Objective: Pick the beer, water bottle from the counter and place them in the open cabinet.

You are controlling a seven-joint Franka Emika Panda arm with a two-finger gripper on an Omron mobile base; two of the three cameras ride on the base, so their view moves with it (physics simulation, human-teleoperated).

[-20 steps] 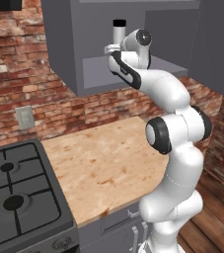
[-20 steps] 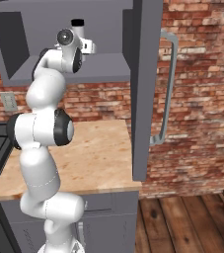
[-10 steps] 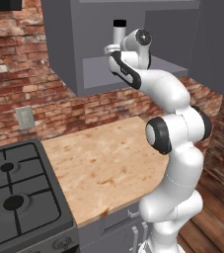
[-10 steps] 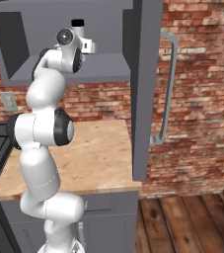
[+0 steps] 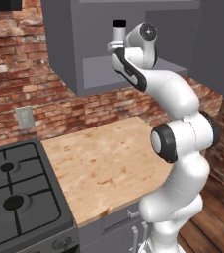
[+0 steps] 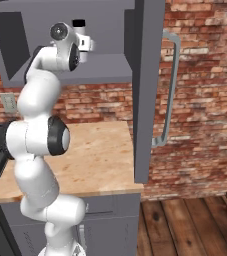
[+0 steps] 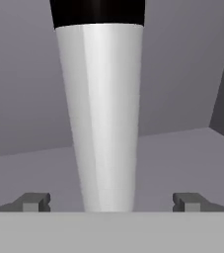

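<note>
The water bottle [image 7: 103,113], a silver-grey cylinder with a black cap, stands upright on the shelf of the open cabinet [image 5: 99,74]. My gripper [image 7: 111,201] is open. Its fingertips [image 7: 34,201] are spread wide on either side of the bottle's base, with a clear gap on both sides. From the base views, the water bottle [image 5: 119,33] [image 6: 81,40] rises just beyond my raised hand, and the gripper [image 5: 115,46] [image 6: 88,45] sits at its lower part. The beer is out of view. The counter [image 5: 98,163] lies below the arm.
A black stove [image 5: 15,197] adjoins the counter on the left, below a wall outlet [image 5: 23,117]. A tall grey cabinet door [image 6: 145,90] with a bar handle [image 6: 171,85] stands open to the right of the shelf. The brick wall runs behind.
The jaws have spread wider away from the water bottle. The arm has shifted and the bottle stays where it was.
</note>
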